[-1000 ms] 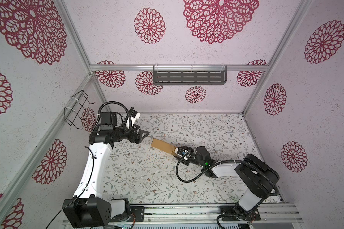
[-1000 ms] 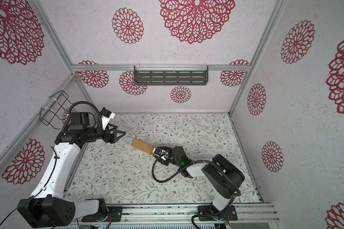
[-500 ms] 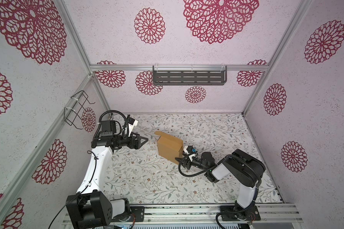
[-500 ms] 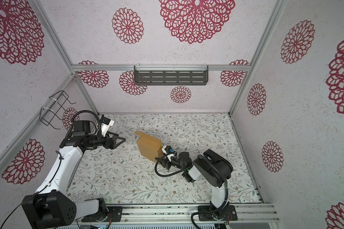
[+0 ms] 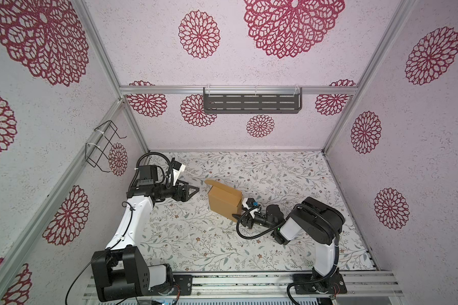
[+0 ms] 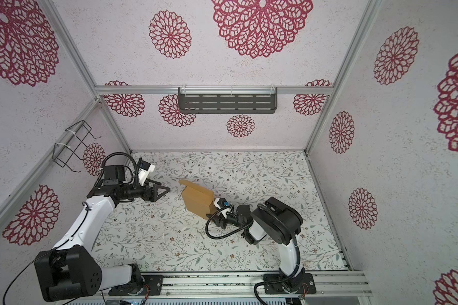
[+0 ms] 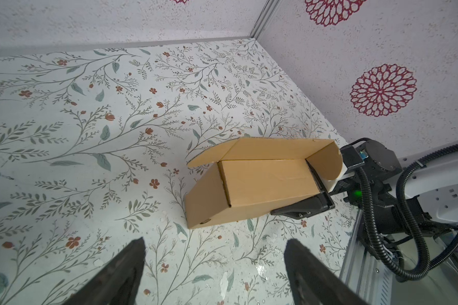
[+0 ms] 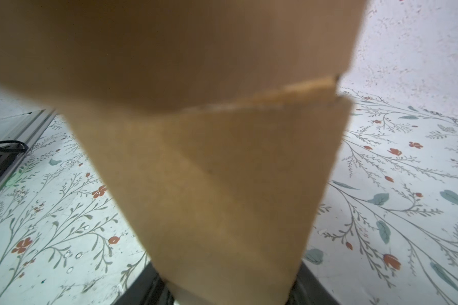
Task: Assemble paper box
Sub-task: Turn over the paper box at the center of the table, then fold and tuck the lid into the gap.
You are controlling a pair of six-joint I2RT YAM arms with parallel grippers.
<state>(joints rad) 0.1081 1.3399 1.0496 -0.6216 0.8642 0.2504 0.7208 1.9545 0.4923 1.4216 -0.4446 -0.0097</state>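
The tan-brown cardboard paper box point(image 7: 262, 184), its end clamped in the right pincer point(image 7: 306, 205), tilts before the gaping left pincer point(image 7: 216, 240), likely for flap tucking.

r wrist view: paper box point(image 8: 209, 171) fills most of it, blurred, cut off by the view's edge; right gripper point(image 7: 308, 194) tips mostly hidden behind cardboard in both top views, contact pts unclear; left gripper point(image 7: 214, 240) fingers point(image 7: 122, 269) cut off in l wrist view, only tips show
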